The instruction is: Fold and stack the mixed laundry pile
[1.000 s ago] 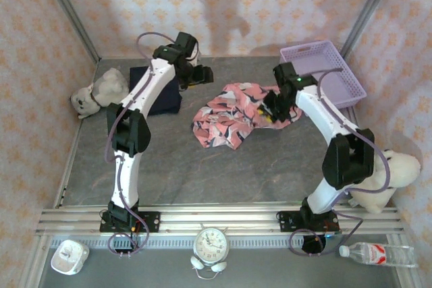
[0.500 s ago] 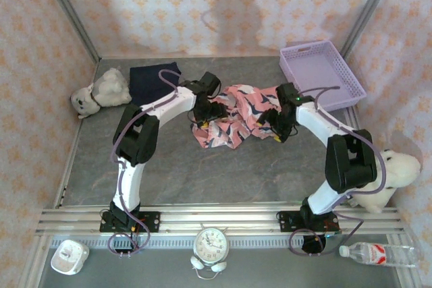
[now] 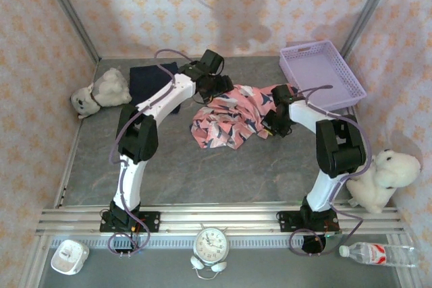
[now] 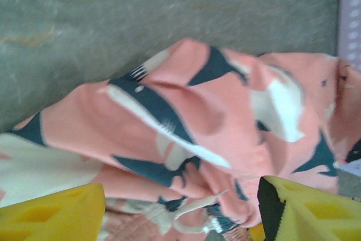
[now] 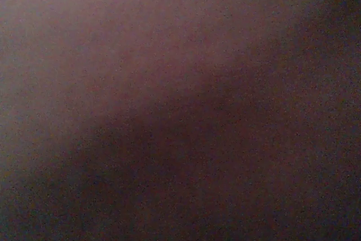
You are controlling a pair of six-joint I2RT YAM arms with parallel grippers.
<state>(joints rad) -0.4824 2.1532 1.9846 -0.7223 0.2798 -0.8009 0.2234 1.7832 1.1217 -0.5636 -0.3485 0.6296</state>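
Note:
The salmon-pink garment with navy-and-white shapes lies crumpled mid-table. It appears close up in the left wrist view. The dark navy garment lies flat at the back left, partly under the left arm. My left gripper hovers at the pink garment's back-left edge. Its yellow fingers stand open with cloth and a white drawstring below them. My right gripper is pressed into the pink garment's right edge, shut on the cloth. The right wrist view is dark, its lens covered.
A lavender lattice basket sits at the back right, its edge at the right of the left wrist view. A grey-and-white plush lies at the far left, a white plush at the right. A clock and bottle sit past the rail.
The left gripper pulled back from over the pink garment to its back-left edge. The right gripper shifted slightly on the garment's right edge and closed, its elbow folding inward.

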